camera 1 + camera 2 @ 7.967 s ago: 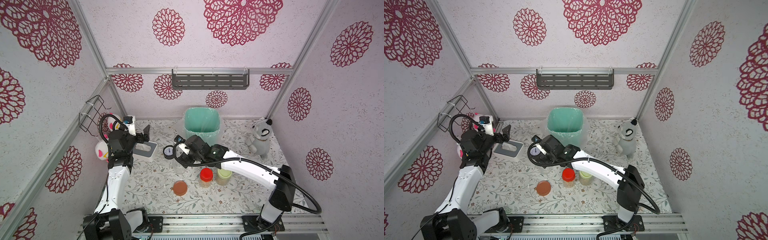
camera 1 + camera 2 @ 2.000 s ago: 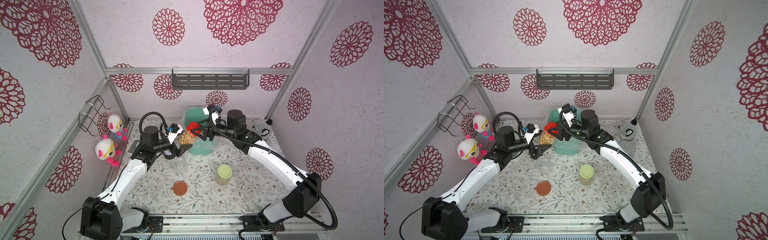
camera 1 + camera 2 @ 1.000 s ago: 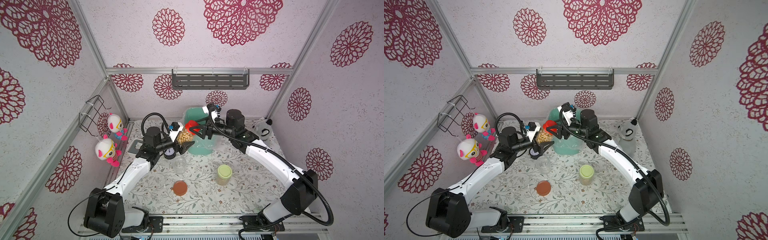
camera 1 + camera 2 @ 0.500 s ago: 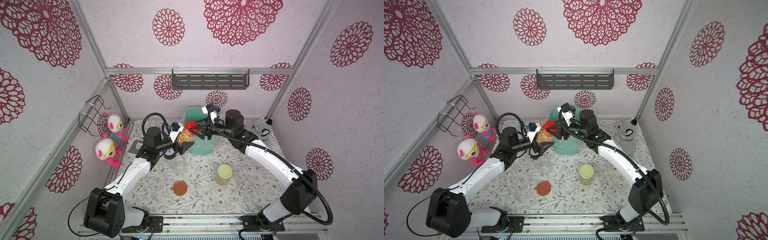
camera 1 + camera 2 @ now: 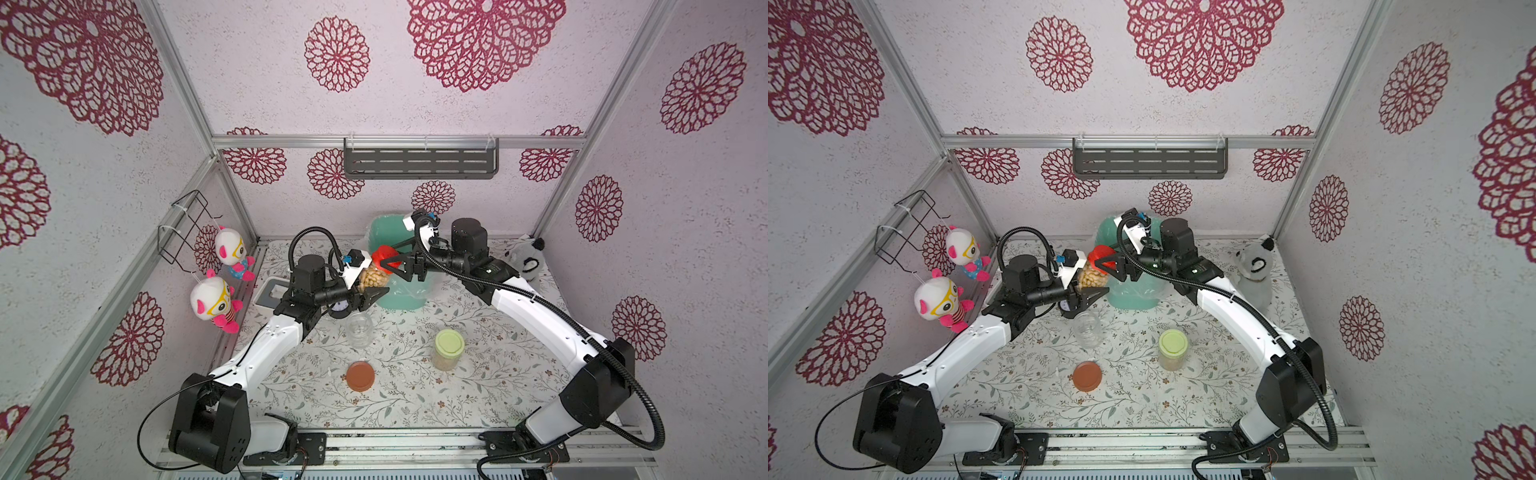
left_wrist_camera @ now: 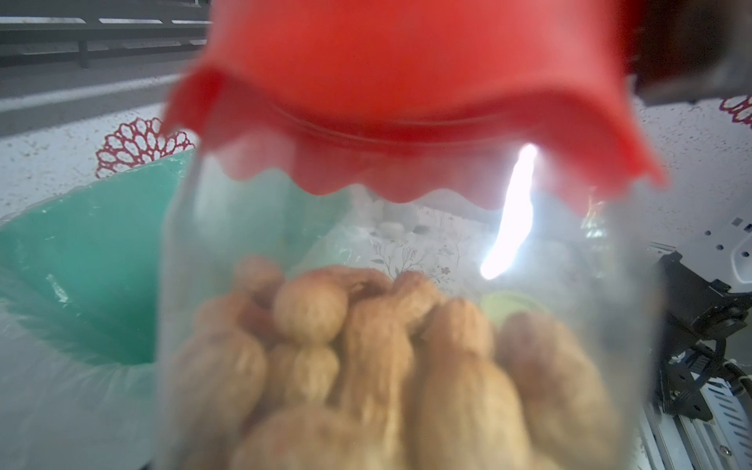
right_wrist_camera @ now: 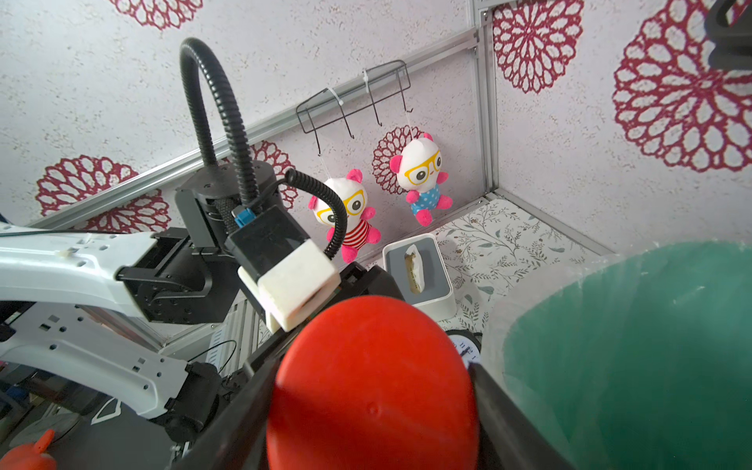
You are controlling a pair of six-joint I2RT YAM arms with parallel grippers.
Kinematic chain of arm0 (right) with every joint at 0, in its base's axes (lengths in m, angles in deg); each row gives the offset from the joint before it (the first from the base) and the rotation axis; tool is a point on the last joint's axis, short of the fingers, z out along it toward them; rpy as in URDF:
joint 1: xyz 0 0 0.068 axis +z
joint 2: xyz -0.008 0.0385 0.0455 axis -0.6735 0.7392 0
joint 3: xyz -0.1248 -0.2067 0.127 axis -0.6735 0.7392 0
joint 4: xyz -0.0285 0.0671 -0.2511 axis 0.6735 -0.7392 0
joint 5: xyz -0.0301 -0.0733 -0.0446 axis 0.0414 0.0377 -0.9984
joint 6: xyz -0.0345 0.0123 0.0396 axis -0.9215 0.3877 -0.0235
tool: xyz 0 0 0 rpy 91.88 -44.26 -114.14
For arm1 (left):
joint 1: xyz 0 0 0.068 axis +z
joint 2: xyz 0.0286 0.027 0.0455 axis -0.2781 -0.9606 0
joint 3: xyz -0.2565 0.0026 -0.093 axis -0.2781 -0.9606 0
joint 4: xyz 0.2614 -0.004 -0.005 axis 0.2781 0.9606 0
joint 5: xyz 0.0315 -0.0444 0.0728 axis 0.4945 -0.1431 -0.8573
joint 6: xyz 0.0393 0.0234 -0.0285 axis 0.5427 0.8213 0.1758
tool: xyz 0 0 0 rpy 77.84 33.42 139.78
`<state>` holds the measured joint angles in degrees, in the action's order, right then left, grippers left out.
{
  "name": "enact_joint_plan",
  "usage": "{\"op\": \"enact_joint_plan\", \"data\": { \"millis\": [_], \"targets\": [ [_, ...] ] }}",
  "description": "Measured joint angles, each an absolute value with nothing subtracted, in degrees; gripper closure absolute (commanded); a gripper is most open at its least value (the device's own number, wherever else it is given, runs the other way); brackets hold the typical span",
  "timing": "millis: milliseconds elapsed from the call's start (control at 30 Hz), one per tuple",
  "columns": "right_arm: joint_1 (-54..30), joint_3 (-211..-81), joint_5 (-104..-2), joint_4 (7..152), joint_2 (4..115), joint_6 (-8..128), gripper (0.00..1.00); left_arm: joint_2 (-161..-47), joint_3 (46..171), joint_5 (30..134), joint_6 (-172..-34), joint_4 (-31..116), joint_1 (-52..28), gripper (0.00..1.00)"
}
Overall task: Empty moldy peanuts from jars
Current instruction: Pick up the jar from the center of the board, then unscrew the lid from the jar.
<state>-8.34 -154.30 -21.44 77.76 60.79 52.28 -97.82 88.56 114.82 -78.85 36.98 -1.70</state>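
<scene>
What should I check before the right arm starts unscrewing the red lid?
1. Right gripper closed on the red lid: ok.
2. Left gripper clamped on the jar body: ok.
3. Lid on the jar neck: ok.
4. Peanuts settled clear of the lid: ok.
5. Jar over the teal bin opening: not ok, it looks beside the rim.

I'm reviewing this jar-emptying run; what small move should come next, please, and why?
Probably the right gripper should twist the red lid loose: it clamps the lid while the left gripper grips the peanut-filled jar near the teal bin, lid still on.
</scene>
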Motion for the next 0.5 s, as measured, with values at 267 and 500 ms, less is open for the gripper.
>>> {"op": "enact_joint_plan", "data": {
  "millis": [267,500],
  "targets": [
    [-10.8,-155.3,-13.2,73.0,60.9,43.3,1.00,-97.8,89.7,118.7,-76.6,41.0,-1.7,1.00],
    [-12.2,-157.8,-6.3,66.3,61.5,31.8,1.00,-97.8,91.8,123.9,-74.1,46.3,-1.5,1.00]
  ]
}}
